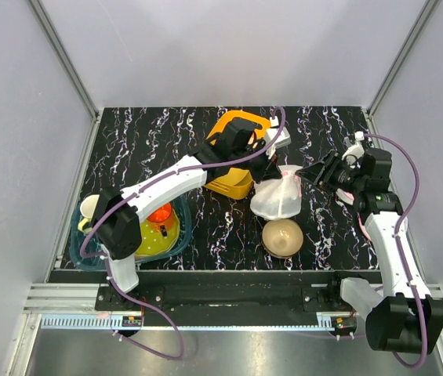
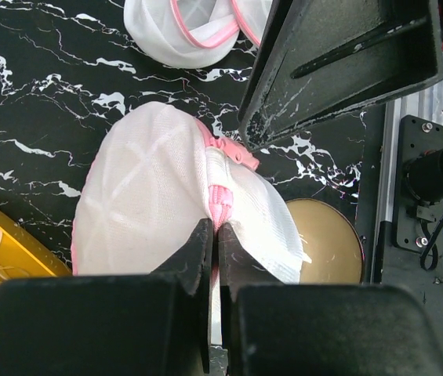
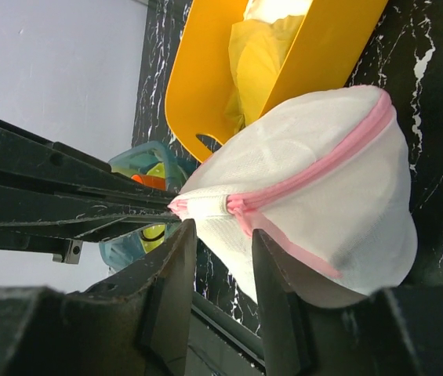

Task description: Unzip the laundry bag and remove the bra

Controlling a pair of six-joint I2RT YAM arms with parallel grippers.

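Note:
The laundry bag (image 1: 277,197) is a white mesh drum with pink zip trim, held up off the black marbled table. My left gripper (image 2: 215,229) is shut on the pink trim at the bag's top edge; in the top view it (image 1: 276,168) is above the bag. The zip (image 3: 323,160) looks closed. My right gripper (image 3: 219,239) is open, its jaws apart just under the white tab at the zip's end (image 3: 205,205), not touching it. In the top view it (image 1: 310,175) is right of the bag. The bra is hidden.
A tan bowl (image 1: 281,237) sits in front of the bag. A yellow container (image 1: 237,157) stands behind it. A teal basket (image 1: 127,231) with dishes is at the front left. A flatter pink-rimmed white mesh disc (image 2: 178,31) lies to the right of the bag.

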